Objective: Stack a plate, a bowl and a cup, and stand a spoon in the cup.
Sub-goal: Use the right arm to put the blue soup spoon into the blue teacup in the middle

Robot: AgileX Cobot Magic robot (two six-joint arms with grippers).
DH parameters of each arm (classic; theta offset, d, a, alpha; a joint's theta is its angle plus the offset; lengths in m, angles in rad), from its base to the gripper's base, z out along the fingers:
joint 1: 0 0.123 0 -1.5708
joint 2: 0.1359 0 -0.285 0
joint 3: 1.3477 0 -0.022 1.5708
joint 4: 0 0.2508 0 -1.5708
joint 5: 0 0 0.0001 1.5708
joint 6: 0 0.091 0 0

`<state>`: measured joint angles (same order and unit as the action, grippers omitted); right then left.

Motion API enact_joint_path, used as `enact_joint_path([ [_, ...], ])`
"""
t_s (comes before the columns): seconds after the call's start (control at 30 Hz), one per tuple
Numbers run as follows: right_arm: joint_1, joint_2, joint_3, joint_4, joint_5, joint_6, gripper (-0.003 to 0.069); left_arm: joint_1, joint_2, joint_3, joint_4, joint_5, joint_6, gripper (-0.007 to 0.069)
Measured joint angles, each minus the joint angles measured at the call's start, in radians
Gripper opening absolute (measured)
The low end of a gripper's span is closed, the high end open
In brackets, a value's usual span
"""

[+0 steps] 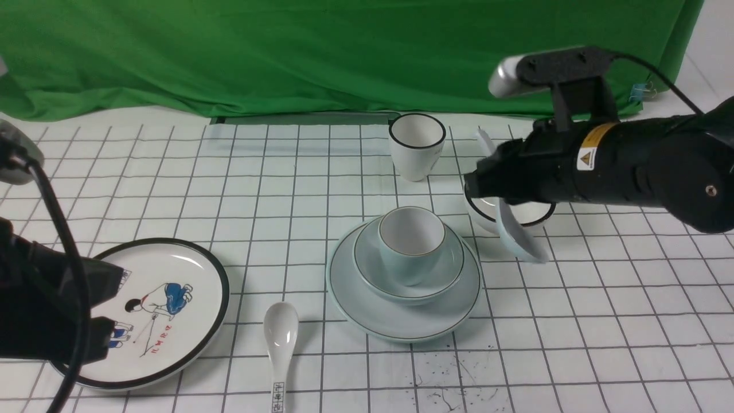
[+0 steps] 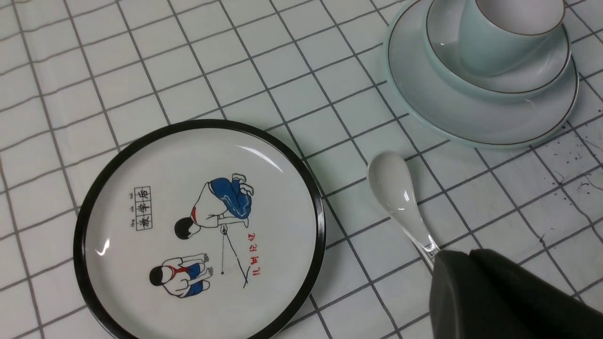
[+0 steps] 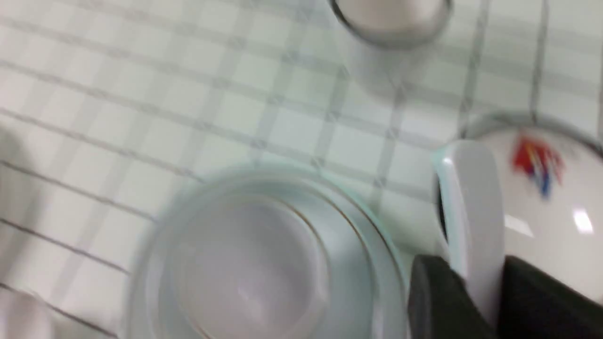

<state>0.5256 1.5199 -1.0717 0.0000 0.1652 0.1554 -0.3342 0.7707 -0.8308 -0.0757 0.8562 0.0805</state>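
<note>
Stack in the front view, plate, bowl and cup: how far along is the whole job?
Done: the cup sits in the bowl, which sits on the plate. In hand: the right gripper grips the spoon, tilted, to the right of the stack. Left to do: stand that spoon in the cup.

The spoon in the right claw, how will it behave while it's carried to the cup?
The spoon looks like glossy ceramic, so probably stiff but slippery; it may swivel in the right claw. It hangs bowl-down, tilted, so its weight likely sits low. It would probably chip if dropped.
</note>
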Motion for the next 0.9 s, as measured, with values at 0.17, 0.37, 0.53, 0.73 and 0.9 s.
enact_joint_path([
  [0.17,0.057,0.048,0.000,0.000,-0.239,-0.020,0.0167,0.000,0.000,0.000,0.000,0.000,0.000,-0.0036],
  [0.37,0.087,0.164,0.000,0.000,-0.505,-0.044,0.0167,0.000,0.000,0.000,0.000,0.000,-0.004,-0.0036],
  [0.53,0.088,0.235,0.000,0.000,-0.570,-0.049,0.0167,0.000,0.000,0.000,0.000,0.000,-0.005,-0.0036],
  [0.73,0.089,0.288,0.002,0.000,-0.581,-0.049,0.0167,0.000,0.000,0.000,0.000,-0.003,-0.005,-0.0036],
  [0.9,0.089,0.317,0.002,0.000,-0.583,-0.081,0.0167,0.000,0.000,0.000,0.000,-0.008,-0.005,-0.0036],
])
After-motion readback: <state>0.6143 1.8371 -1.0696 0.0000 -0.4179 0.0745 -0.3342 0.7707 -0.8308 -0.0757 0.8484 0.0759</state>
